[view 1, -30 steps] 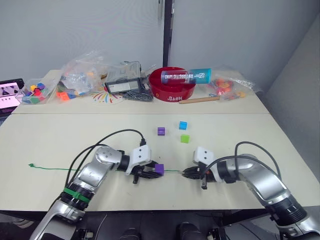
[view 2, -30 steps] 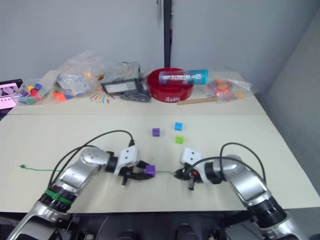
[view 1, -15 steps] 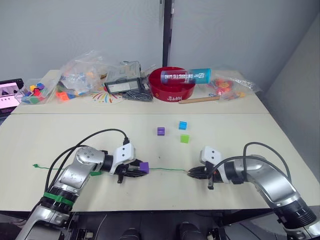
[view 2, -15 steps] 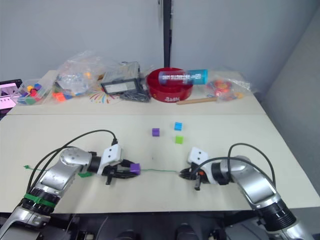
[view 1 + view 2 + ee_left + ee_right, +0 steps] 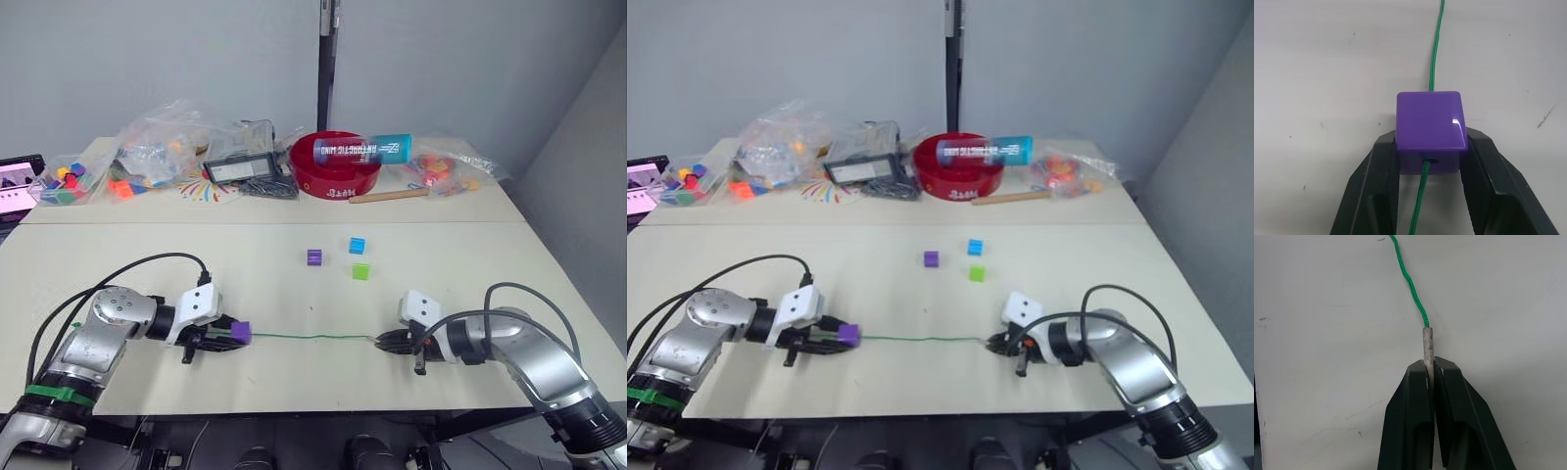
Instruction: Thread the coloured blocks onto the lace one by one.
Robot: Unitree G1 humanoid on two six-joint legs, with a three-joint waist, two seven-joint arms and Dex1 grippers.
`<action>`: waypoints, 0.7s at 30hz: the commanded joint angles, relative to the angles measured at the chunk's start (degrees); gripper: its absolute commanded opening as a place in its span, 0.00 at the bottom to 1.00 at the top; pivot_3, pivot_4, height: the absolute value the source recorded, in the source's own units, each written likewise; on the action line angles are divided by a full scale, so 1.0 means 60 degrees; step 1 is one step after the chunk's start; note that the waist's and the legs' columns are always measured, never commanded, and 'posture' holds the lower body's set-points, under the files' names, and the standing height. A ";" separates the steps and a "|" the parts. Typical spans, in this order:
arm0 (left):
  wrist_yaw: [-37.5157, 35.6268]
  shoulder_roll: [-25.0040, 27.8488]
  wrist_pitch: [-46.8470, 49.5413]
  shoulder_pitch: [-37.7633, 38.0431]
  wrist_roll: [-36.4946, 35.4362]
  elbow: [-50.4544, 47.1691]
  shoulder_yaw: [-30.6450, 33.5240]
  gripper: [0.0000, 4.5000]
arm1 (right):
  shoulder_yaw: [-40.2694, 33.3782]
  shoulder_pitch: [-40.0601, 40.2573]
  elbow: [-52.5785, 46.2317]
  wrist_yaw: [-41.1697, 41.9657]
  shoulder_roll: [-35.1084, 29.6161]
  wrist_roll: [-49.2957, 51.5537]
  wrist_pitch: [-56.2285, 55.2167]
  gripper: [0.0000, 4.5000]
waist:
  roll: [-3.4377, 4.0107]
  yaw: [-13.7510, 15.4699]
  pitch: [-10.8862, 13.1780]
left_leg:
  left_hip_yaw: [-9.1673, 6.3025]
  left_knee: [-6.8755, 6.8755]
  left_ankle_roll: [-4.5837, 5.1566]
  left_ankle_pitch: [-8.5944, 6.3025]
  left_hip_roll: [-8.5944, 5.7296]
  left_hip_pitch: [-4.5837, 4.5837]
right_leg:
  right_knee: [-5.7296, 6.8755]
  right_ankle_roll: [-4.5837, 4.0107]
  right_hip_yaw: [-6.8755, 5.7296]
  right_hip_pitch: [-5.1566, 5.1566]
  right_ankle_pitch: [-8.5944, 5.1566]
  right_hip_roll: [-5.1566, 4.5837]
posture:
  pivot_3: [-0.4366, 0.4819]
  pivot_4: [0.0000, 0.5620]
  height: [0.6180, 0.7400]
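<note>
While the lace [image 5: 304, 336] lies almost straight across the near part of the table [image 5: 470, 264], running left to right, each end of this stretch is held by one arm. The left gripper [image 5: 1429, 161] pinches a purple cube [image 5: 1431, 128] with the green cord passing through its hole; the right gripper [image 5: 1429, 369] is pressed together on the pale stiff tip [image 5: 1427, 345]. So the long axis of the cord points from one claw to the other, and I judge the cube must slide left along it, away from the tip. The cube is smooth, glossy plastic; the cord looks braided and thin. Farther off, another purple block [image 5: 314, 257], a blue block [image 5: 358, 245] and a light green block [image 5: 361, 271] wait loose, nearer to the right arm.
</note>
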 commanded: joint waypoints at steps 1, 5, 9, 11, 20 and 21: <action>-0.0231 0.0623 -0.0575 0.0101 0.0588 0.0817 -0.0018 0.26 | -0.0053 -0.0099 -0.0285 -0.0103 0.0069 0.0034 0.0011 0.00 | 0.0000 -0.0042 0.0000 | 0.0001 0.0000 0.0000 0.0000 0.0006 0.0001 | 0.0000 -0.0001 0.0000 -0.0001 0.0000 0.0005 | 0.48 0.27 0.92; -0.0189 0.0747 -0.1162 0.0111 0.0757 0.1418 -0.0109 0.26 | -0.0045 -0.0126 -0.0313 -0.0121 0.0094 0.0040 0.0020 0.00 | 0.0006 -0.0083 -0.0003 | 0.0009 -0.0006 0.0002 -0.0001 0.0010 0.0014 | 0.0010 -0.0006 0.0005 0.0000 -0.0002 0.0009 | 0.48 0.27 0.92; -0.0228 0.0833 -0.1431 0.0099 0.0814 0.1632 -0.0146 0.26 | -0.0055 -0.0137 -0.0316 -0.0120 0.0095 0.0059 -0.0008 0.00 | 0.0008 -0.0099 -0.0004 | 0.0009 -0.0006 0.0002 -0.0001 0.0011 0.0018 | 0.0015 -0.0008 0.0006 0.0003 -0.0001 0.0011 | 0.48 0.27 0.92; -0.0239 0.0893 -0.1532 0.0141 0.0863 0.1686 -0.0167 0.26 | -0.0052 -0.0154 -0.0311 -0.0134 0.0117 0.0051 -0.0036 0.00 | 0.0010 -0.0118 -0.0005 | 0.0009 -0.0006 0.0002 -0.0001 0.0013 0.0020 | 0.0017 -0.0008 0.0006 0.0003 -0.0001 0.0013 | 0.48 0.27 0.92; -0.0363 0.0674 -0.0809 -0.0102 -0.0061 0.1096 0.0236 0.71 | 0.0093 -0.0359 -0.0377 -0.0079 0.0403 0.0121 -0.0015 0.00 | 0.0017 -0.0165 -0.0005 | 0.0005 -0.0006 0.0002 -0.0001 0.0014 0.0015 | 0.0022 -0.0008 0.0005 -0.0002 -0.0001 0.0015 | 0.48 0.27 0.92; -0.0352 0.0667 -0.0703 -0.0123 -0.0152 0.0924 0.0299 0.78 | 0.0106 -0.0374 -0.0404 -0.0076 0.0430 0.0134 0.0018 0.00 | 0.0017 -0.0146 -0.0004 | 0.0004 -0.0006 0.0002 -0.0001 0.0013 0.0011 | 0.0020 -0.0008 0.0005 -0.0003 -0.0001 0.0014 | 0.48 0.27 0.92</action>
